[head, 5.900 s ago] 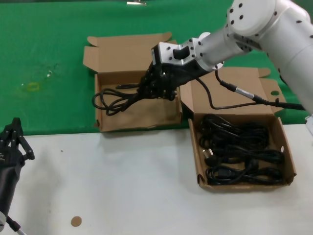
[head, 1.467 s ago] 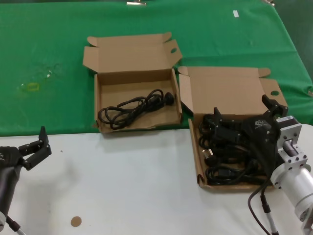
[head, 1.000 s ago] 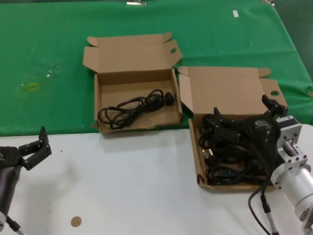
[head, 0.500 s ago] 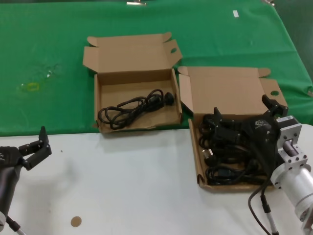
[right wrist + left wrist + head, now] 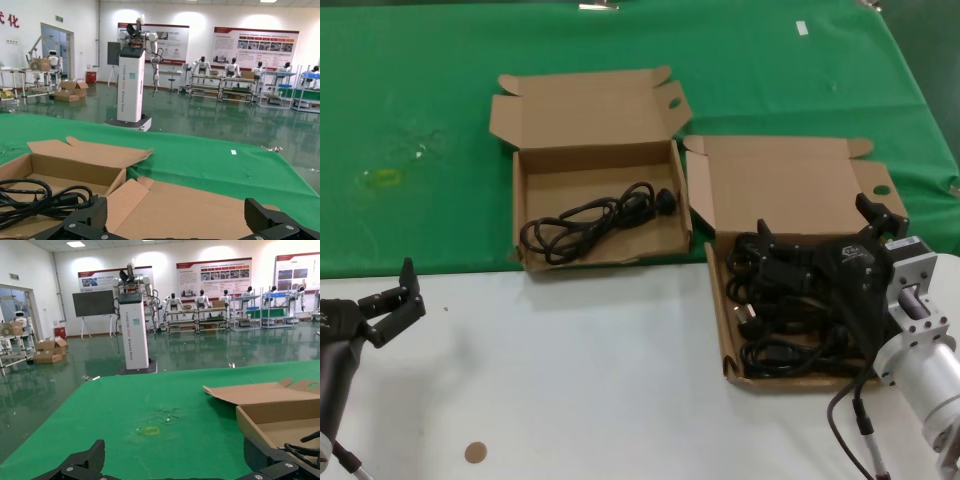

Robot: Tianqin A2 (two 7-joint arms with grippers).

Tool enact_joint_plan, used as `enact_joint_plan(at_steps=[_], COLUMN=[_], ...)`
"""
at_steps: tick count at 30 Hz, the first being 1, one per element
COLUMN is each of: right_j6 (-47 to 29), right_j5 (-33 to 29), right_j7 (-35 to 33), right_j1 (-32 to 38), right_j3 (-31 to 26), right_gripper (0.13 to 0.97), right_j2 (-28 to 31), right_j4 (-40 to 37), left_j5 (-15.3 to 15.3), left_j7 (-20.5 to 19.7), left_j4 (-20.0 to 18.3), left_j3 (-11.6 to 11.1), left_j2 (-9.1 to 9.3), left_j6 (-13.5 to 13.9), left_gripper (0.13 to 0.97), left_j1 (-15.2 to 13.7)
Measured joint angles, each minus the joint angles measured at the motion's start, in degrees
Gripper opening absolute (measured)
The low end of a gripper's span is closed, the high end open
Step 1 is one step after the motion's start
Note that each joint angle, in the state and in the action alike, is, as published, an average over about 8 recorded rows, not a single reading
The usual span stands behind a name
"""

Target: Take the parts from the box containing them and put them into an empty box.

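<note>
Looped black rubber cords, cardboard box

Bright, even overhead light; soft shadows, sharp focus, no glare.

Both mailer boxes are matt brown cardboard. The power cords look like dull black rubber. Green cloth covers the far worktop; the near part is smooth white. The right claw is black plastic on a brushed metal wrist.

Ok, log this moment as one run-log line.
right gripper: open over full box cords | left gripper: open, idle at table edge | other box: one cord
</note>
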Motion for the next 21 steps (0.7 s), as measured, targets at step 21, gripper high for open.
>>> enact_joint_plan(at_steps=[21], right_j6=[0.0], right_j5=[0.0], right_j7=[0.0], right_j1=[0.0], right_j3=[0.0], right_gripper=[0.966], right_j2=[0.0], right_j4=[0.0], left_j5=[0.0], left_j7=[0.0], left_j4=[0.0], left_j3=[0.0], left_j2=[0.0], left_j6=[0.0], left_gripper=[0.966], left_j1=[0.0])
